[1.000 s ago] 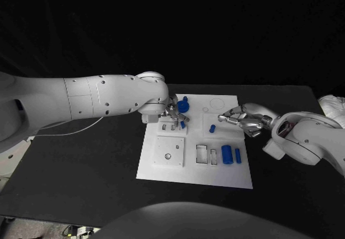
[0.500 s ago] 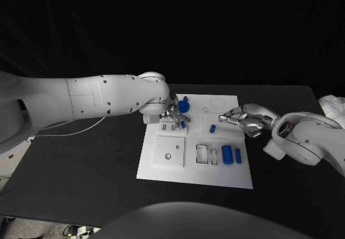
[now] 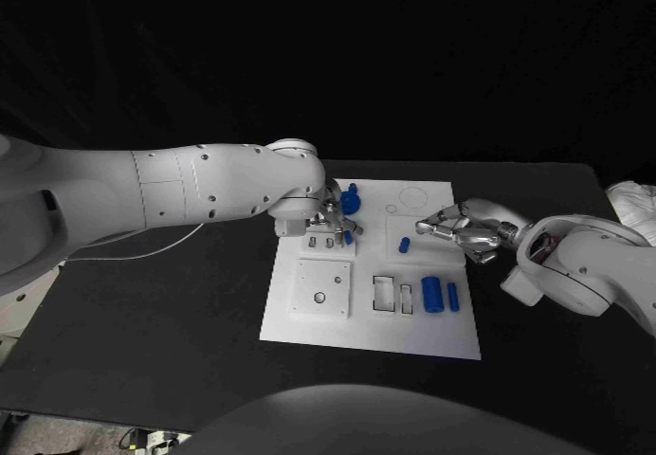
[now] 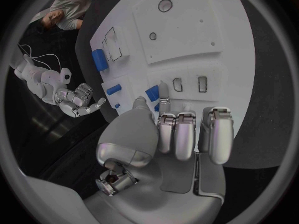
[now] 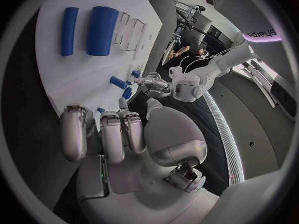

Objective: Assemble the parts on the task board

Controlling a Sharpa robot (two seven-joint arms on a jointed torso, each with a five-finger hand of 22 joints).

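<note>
**Both hands over the far half of the board, left open around a small blue part**

The big white left arm (image 3: 178,194) covers the table's (image 3: 164,322) far-left area and hides most of the left hand (image 3: 325,220) in the head view. The task board (image 3: 355,332) sits mid-table; its near edge and the table around it are open. Large blue cylinder (image 3: 430,293) and slim blue bar (image 3: 452,296) lie by the rectangular slots, a short blue peg (image 3: 405,245) lies between the hands, and a blue knob (image 3: 349,201) stands near the far edge. Left hand's fingertips (image 4: 163,92) stand apart around a small blue part (image 4: 152,91) just above the board's small slots. Right hand (image 3: 458,227) hovers at the board's right edge, fingers curled, holding nothing. White cloth (image 3: 631,199) is cut off at far right.
</note>
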